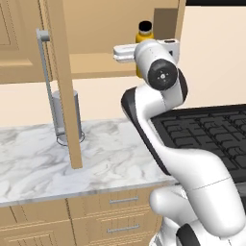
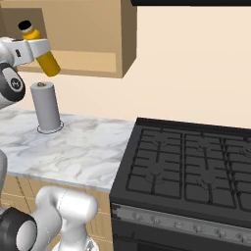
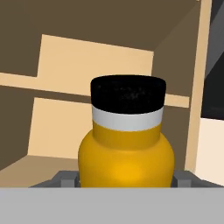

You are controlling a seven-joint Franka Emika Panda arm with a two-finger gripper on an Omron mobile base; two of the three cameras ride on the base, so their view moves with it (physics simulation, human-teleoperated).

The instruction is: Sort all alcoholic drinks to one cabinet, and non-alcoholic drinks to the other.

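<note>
1. Orange-yellow plastic is what grabs us first: the slim orange bottle [image 3: 126, 155] with its black cap [image 3: 128, 92] sits right in the middle of the hand view, and we're looking past it into the narrow tan cabinet [image 3: 109, 57].

2. Why it's up there: we reckon this is the non-alcoholic one getting delivered to its own cabinet, so carrying it at shelf height in front of the open cabinet makes sense. From the left base view the bottle [image 1: 144, 36] pokes up behind the arm, roughly level with the cabinet's bottom shelf [image 1: 96, 62].

3. In the right base view the bottle [image 2: 41, 49] leans, cap toward the upper left, so it isn't upright yet. We'd guess it needs straightening before it can stand on the shelf.

4. The cabinet door [image 1: 65, 86] hangs wide open, edge-on to us, with its long grey bar handle [image 1: 46, 79] facing left. That leaves the way in clear.

5. The claw [image 3: 126, 177]: its grey fingertips [image 3: 65, 178] show on either side of the bottle's body, pressed against it around the middle. So the jaws are partly spread, only as wide as the bottle, and pinching it around the body.

6. Down on the marble counter [image 1: 101, 153] there's a grey paper-towel-style roll [image 2: 45, 105] on its stand, directly under the work area, and the black stove [image 2: 191, 162] off to the right. Neither touches the bottle.

7. No sign of the bottle resting on the shelf, so we'd call the placement unfinished.
</note>
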